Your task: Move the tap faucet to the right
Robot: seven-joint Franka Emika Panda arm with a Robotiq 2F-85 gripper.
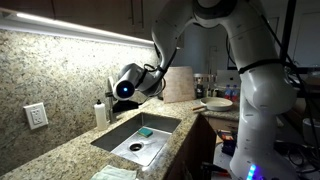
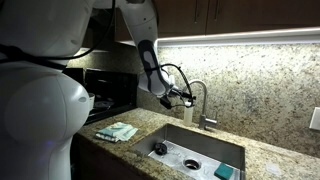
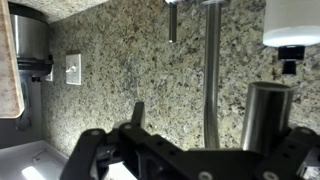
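At the left of the wrist view a white wall outlet plate (image 3: 73, 68) sits on the speckled granite backsplash (image 3: 120, 60). Further right come the short lever handle and long straight stem of the slim shiny silver gooseneck tap faucet (image 3: 212, 70). Next is a stubby brushed-metal cylinder (image 3: 268, 110), the end of the tap's spout, and at the edge stands the small white soap dispenser bottle (image 3: 293, 20). The black robot hand (image 3: 195, 150) spreads across the bottom of that view with its fingers (image 3: 88, 150) wide apart, so it is open and grips nothing. The stem appears to stand between them, but I cannot tell whether either finger touches it. In an exterior view the tap rises at the rear rim of the stainless steel sink (image 2: 215, 145), which is set in the granite table (image 2: 270, 165). The hand is just beside the tap's arch there. To my mind the spout will swivel about its stem, so the hand should bear on the neck fairly high, closing lightly or pressing with one finger. It should then follow a curve around the stem, not a straight shove. The soap bottle stands just beside the tap and could be knocked over, so the sweep should be slow and kept off the backsplash.
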